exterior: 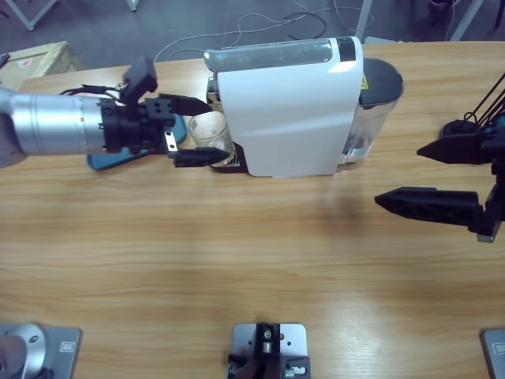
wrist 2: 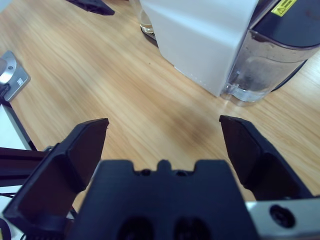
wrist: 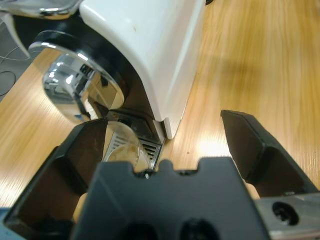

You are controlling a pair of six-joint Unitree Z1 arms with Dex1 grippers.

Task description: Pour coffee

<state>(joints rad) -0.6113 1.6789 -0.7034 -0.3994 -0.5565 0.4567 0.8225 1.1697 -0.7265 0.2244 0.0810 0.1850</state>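
A clear glass cup (exterior: pixel 208 131) stands on the drip tray under the spout of the white coffee machine (exterior: pixel 292 110). A little tan coffee (wrist: pixel 123 155) shows in its bottom, and the cup's base is also in the right wrist view (wrist 2: pixel 145 23). My left gripper (exterior: pixel 199 131) comes in from the left and is open, one jaw on each side of the cup; I cannot tell whether a jaw touches the glass. Near the left jaw in the left wrist view is the cup (wrist: pixel 127 145). My right gripper (exterior: pixel 398 175) hangs open over bare table to the machine's right, holding nothing.
The machine's clear water tank (exterior: pixel 379 103) with a dark lid sits at its right end. A blue flat object (exterior: pixel 110 160) lies under the left arm. A cardboard box (exterior: pixel 35 59) sits beyond the table's far left edge. Bare wood (exterior: pixel 237 260) fills the front.
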